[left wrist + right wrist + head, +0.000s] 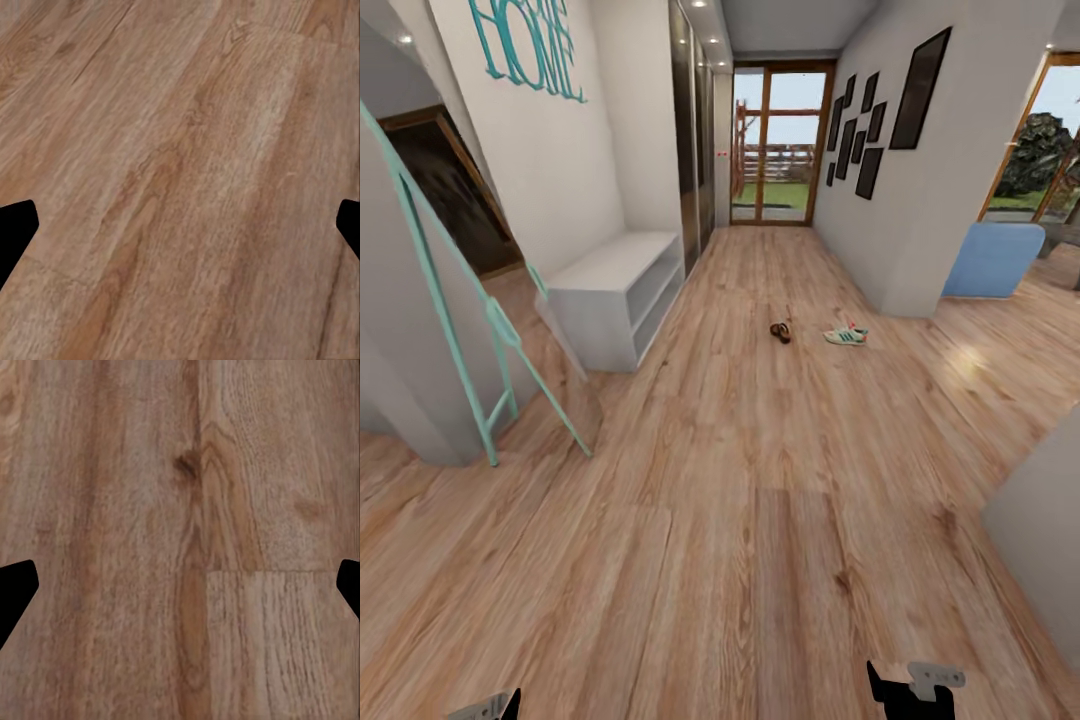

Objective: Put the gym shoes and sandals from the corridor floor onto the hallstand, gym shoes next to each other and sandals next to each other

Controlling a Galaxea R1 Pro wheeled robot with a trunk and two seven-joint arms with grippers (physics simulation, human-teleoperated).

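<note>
Far down the corridor floor (740, 480), a cream gym shoe (846, 336) with green stripes lies on the planks. A dark brown sandal (780, 331) lies just left of it; at this distance I cannot tell whether it is one sandal or two. The pale hallstand (615, 290) with open shelves stands against the left wall, its top bare. My left gripper (495, 708) and right gripper (913, 688) peek in at the near edge of the head view. In the wrist views the left gripper (180, 232) and right gripper (180, 592) are open over bare planks.
Teal poles (490, 330) lean against a grey pillar at the near left. A wall corner (920, 230) juts in on the right, with a blue armchair (993, 258) behind it. A grey block (1045, 530) stands at the near right. Glass doors (780, 145) close the corridor's far end.
</note>
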